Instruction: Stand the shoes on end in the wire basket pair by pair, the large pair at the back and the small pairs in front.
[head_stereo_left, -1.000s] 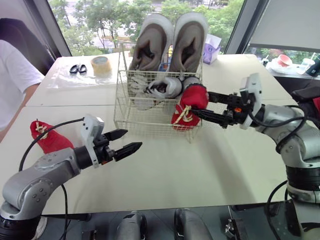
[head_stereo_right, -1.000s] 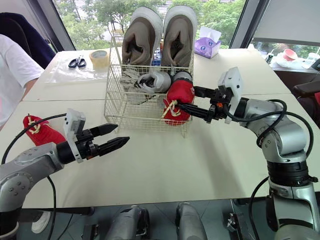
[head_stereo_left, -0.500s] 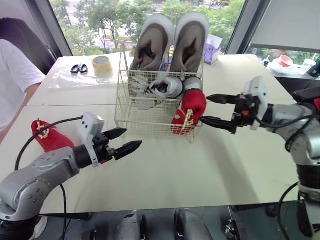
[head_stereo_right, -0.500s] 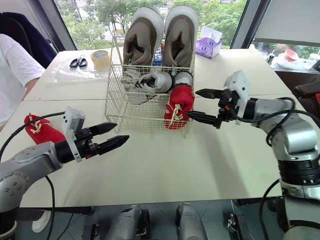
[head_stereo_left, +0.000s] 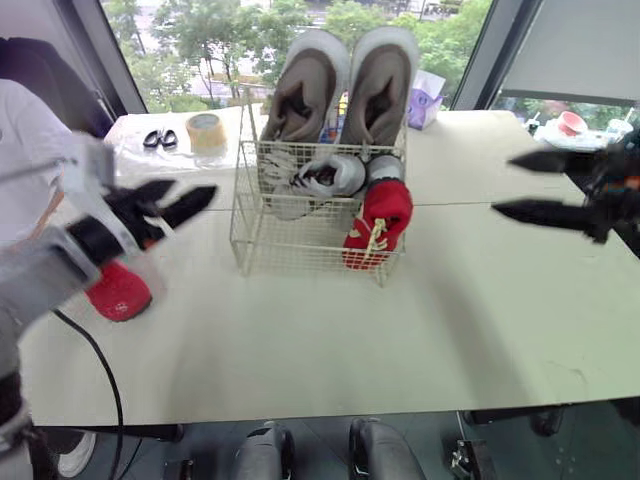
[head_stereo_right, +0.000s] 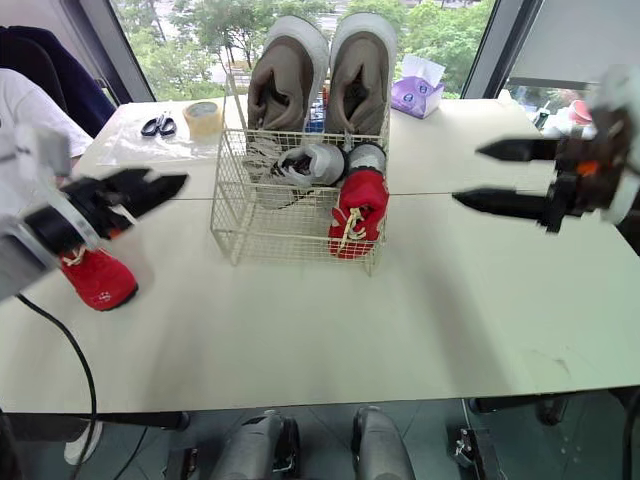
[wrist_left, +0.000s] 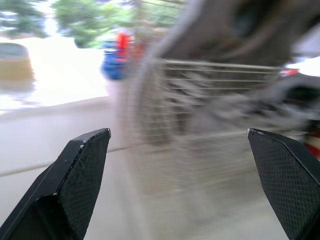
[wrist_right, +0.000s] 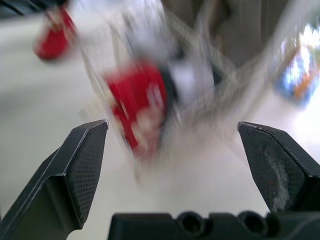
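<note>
The wire basket (head_stereo_left: 242, 215) stands mid-table. Two large taupe shoes (head_stereo_left: 300, 85) stand on end at its back. A grey-and-white small pair (head_stereo_left: 322, 176) sits in front of them. One red shoe (head_stereo_left: 378, 218) stands in the basket's front right corner. The other red shoe (head_stereo_left: 118, 290) lies on the table at the left. My left gripper (head_stereo_left: 196, 187) hovers open above and just right of that loose shoe, left of the basket. My right gripper (head_stereo_left: 502, 184) is open and empty, well to the right of the basket.
Scissors (head_stereo_left: 155, 138) and a tape roll (head_stereo_left: 203, 128) lie on the far left of the table behind the basket. A purple tissue box (head_stereo_left: 426, 92) sits behind it at the right. A person in a white shirt (head_stereo_right: 22, 108) sits at the table's left edge.
My right gripper let go of the red shoe, left it in the basket, and pulled back to the right. My left arm swung left and up, to above the loose red shoe.
</note>
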